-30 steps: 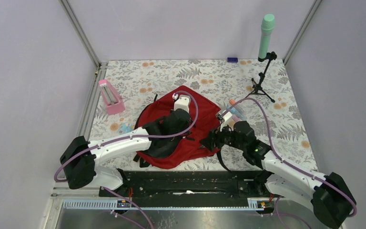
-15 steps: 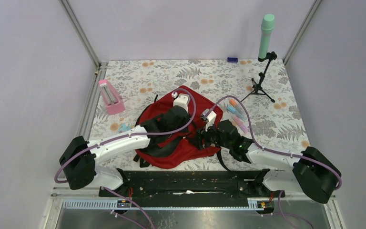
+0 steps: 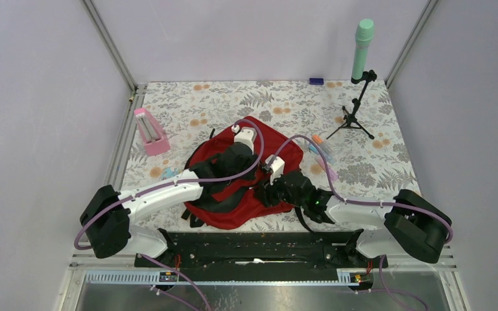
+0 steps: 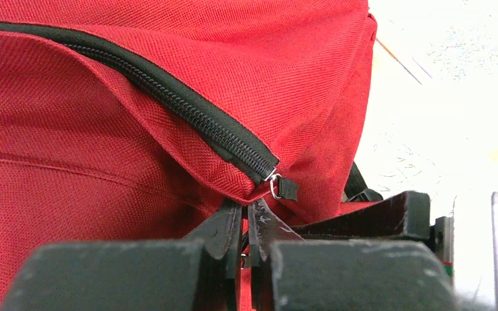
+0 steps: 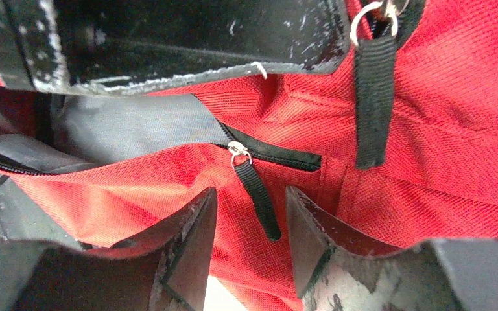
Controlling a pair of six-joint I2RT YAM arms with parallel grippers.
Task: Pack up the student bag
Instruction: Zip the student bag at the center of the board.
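The student bag (image 3: 279, 150) is a red backpack lying in the middle of the table. My left gripper (image 3: 251, 179) is shut, pinching a fold of red fabric (image 4: 246, 208) just under the black zipper's end and its metal pull (image 4: 277, 186). My right gripper (image 3: 264, 193) is open at the bag's near right edge. In the right wrist view its jaws (image 5: 249, 204) stand either side of a black zipper pull tab (image 5: 258, 197) without touching it. Grey lining (image 5: 130, 126) shows in the opened slit. The left gripper's black finger (image 5: 168, 39) crosses the top of that view.
A pink case (image 3: 150, 131) stands at the left. Coloured markers (image 3: 322, 154) lie just right of the bag. A black tripod (image 3: 356, 116) carrying a green cylinder (image 3: 362, 48) stands at the back right. A small blue item (image 3: 316, 81) lies at the far edge.
My right arm has swung left over the bag's near right edge to beside the left gripper. The left arm has hardly moved.
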